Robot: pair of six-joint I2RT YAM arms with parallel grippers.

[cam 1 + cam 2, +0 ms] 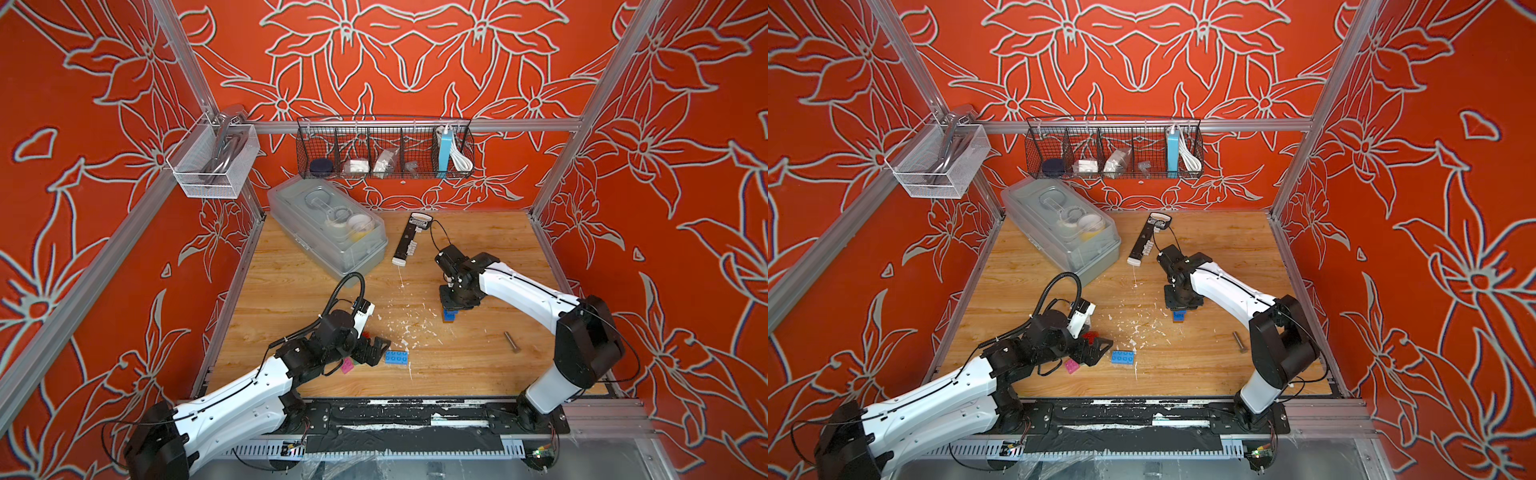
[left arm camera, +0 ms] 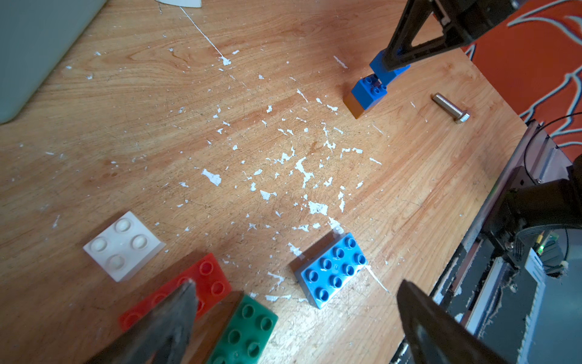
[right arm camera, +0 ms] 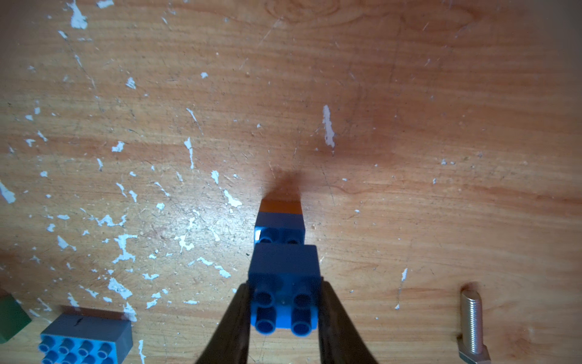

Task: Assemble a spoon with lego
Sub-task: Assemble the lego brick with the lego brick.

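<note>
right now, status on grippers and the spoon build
Left gripper open, empty. Right gripper shut on small blue brick over blue-on-brown stack. Bolt lies beside, apart.

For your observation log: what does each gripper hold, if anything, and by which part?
Right gripper: small blue brick, pinched by two opposite side walls. Left gripper: open, holding nothing.

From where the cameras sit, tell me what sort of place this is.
Probably a robot test booth, not a home: metal rails frame red flower-print walls, a left arm and right arm stand at a scratched wooden table, a wire basket hangs behind.
</note>
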